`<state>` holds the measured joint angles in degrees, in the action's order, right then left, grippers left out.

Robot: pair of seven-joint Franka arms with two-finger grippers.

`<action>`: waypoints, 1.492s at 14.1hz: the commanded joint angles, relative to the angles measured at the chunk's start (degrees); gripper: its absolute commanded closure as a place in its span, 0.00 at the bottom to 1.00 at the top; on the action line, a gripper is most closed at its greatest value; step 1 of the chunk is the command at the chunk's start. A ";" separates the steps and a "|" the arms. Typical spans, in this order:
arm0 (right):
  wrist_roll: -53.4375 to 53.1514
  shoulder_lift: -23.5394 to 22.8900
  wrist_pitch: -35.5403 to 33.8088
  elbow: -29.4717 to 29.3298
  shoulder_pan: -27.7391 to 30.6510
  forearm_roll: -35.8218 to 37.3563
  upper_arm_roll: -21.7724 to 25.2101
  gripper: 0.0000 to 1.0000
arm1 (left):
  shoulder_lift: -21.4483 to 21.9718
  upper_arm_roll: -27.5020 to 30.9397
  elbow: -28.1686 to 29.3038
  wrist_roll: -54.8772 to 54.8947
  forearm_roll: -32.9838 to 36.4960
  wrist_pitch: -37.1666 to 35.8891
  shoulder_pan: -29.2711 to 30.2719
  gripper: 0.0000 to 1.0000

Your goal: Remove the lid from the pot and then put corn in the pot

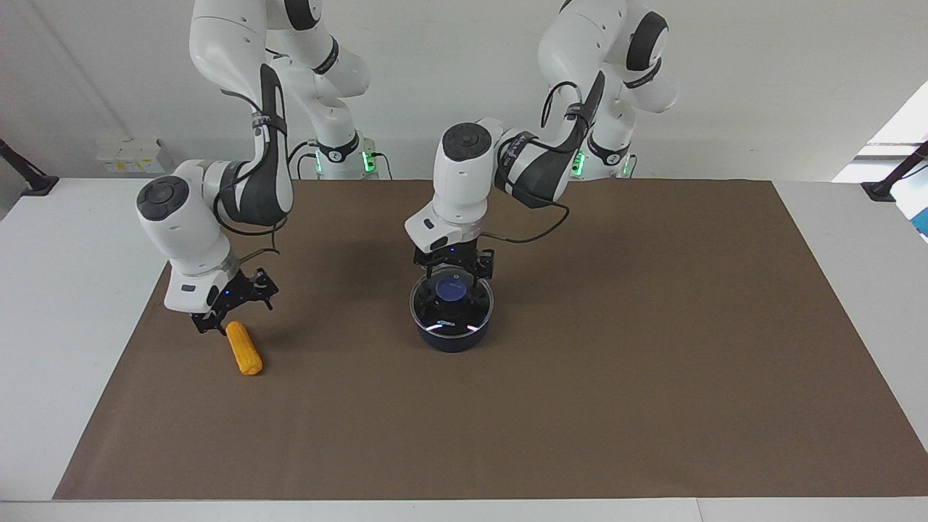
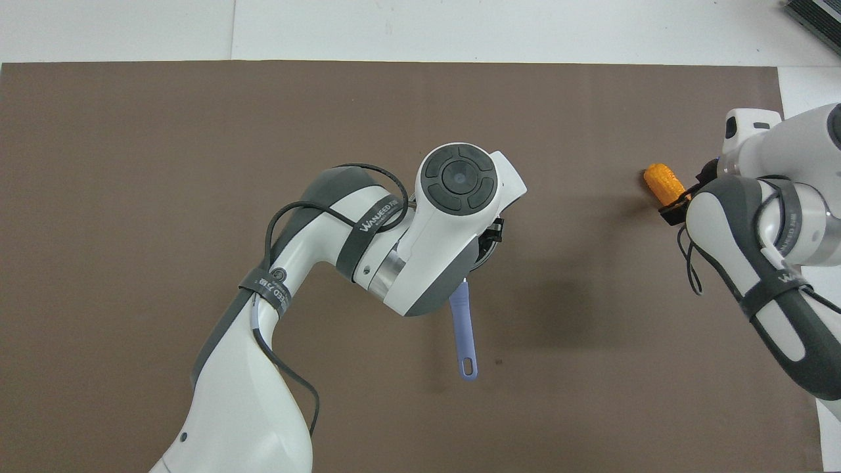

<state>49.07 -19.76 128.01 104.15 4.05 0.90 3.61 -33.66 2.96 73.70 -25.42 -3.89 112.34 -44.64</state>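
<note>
The pot (image 1: 453, 339) stands mid-table with the lid (image 1: 473, 310) on it, blue-purple knob up. My left gripper (image 1: 453, 278) hangs open just over the knob, apart from it. In the overhead view the left wrist hides pot and lid; only the pot's handle (image 2: 463, 328) shows, pointing toward the robots. The corn (image 1: 243, 349) lies on the mat toward the right arm's end and also shows in the overhead view (image 2: 663, 183). My right gripper (image 1: 212, 324) is still well above the corn's end nearer to the robots.
A brown mat (image 1: 652, 362) covers most of the white table (image 1: 65, 290). Nothing else stands on it.
</note>
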 commanded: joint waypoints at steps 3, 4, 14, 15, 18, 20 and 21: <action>3.23 -4.32 7.33 -0.35 0.96 0.24 -0.45 0.00 | -1.85 0.91 -2.51 -0.77 1.42 -0.90 -1.15 0.00; 2.53 -4.76 7.51 -0.26 0.69 0.24 -0.53 0.00 | -1.85 0.91 -2.51 -0.77 1.51 -0.81 -1.15 0.00; -2.92 -7.23 10.24 -0.44 0.78 0.15 -0.53 0.00 | -1.68 0.91 -1.98 -0.77 3.71 1.74 -1.15 1.00; -3.01 -7.23 10.15 -0.44 0.78 0.15 -0.54 0.14 | -1.42 0.91 -1.98 -0.77 3.62 1.65 -1.15 1.00; -3.01 -7.31 10.15 -0.44 0.87 0.15 -0.45 1.00 | 1.04 0.82 -2.07 -0.77 3.10 0.08 -1.06 1.00; -2.93 -7.23 8.76 -1.31 0.78 0.41 -0.45 1.00 | 2.80 0.82 -2.07 -0.69 3.09 -1.77 -1.06 1.00; -3.01 -7.31 7.44 -2.01 0.69 0.33 -0.45 1.00 | 3.33 0.82 -2.07 -0.60 3.09 -2.47 -0.80 1.00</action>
<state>47.35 -26.60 137.14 103.80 4.71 0.89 3.41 -32.77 2.91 71.82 -25.41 -1.33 112.49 -44.78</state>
